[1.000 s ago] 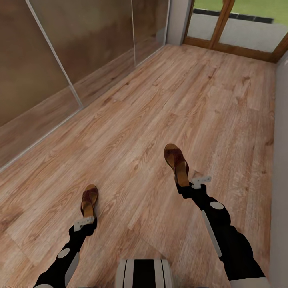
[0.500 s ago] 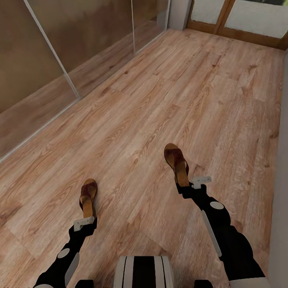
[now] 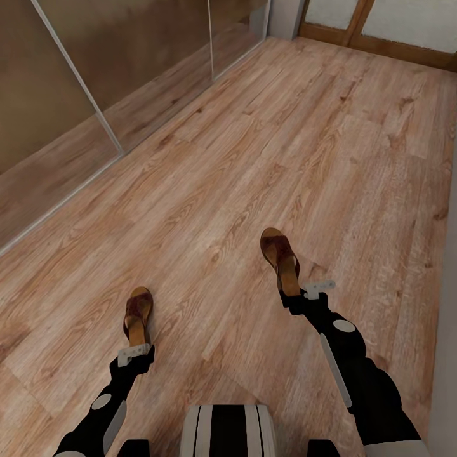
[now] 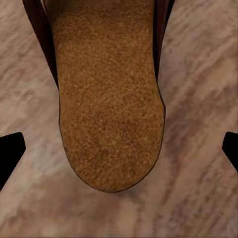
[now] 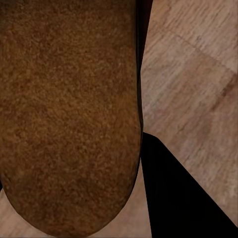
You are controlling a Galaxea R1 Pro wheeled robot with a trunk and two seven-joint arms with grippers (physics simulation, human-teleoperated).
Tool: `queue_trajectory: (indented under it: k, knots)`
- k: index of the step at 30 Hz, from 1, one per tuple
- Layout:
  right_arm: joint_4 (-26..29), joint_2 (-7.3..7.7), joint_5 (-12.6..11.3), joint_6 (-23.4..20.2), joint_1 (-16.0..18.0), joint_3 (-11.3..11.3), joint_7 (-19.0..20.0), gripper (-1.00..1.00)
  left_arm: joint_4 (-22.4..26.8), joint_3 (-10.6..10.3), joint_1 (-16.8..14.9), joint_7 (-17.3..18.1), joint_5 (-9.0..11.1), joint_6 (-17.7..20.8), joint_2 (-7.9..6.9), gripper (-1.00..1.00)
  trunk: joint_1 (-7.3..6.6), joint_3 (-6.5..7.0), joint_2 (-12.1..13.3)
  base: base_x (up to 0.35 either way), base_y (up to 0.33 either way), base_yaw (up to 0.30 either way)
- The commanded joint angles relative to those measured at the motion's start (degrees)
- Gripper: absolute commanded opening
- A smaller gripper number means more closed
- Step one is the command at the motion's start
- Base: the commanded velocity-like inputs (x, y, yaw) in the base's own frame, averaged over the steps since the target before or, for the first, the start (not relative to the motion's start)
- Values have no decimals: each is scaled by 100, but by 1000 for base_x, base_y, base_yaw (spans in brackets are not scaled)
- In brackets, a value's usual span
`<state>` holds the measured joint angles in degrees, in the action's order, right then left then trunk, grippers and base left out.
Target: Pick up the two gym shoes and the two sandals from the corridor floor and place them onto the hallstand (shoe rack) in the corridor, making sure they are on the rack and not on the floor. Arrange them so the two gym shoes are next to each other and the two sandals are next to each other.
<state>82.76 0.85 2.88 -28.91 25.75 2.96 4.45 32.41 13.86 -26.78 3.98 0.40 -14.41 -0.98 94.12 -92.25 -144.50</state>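
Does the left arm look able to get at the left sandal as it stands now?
Probably yes. The left gripper sits right at the heel of the left sandal, nothing stands between them, and the left wrist view shows the heel centred between the spread fingertips. Whether it already grips is unclear.

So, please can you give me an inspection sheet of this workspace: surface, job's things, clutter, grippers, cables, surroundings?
Surface: light brown wood-plank floor, grain and knots visible.
Job's things: two brown leather sandals with tan insoles, left sandal and right sandal, each at the end of an arm, heel toward it.
Clutter: nothing seen.
Grippers: left gripper fingers wide of the left sandal's heel; right gripper at the right sandal's heel, state unclear.
Cables: nothing seen.
Surroundings: brown glossy wall panels; wooden door frame at far end.
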Motion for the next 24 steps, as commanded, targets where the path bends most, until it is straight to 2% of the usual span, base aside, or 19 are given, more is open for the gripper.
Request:
queue_trajectory:
  k: [1,24]
  knots:
    - [9,3,11,-35,2,3,12,-100,-5,28,-3,42,4,-16,3,100,0,-11,-1,76,0,0]
    - [8,3,11,-35,0,3,12,-100,-6,31,-3,42,4,-14,-7,100,0,-41,-1,53,0,0]
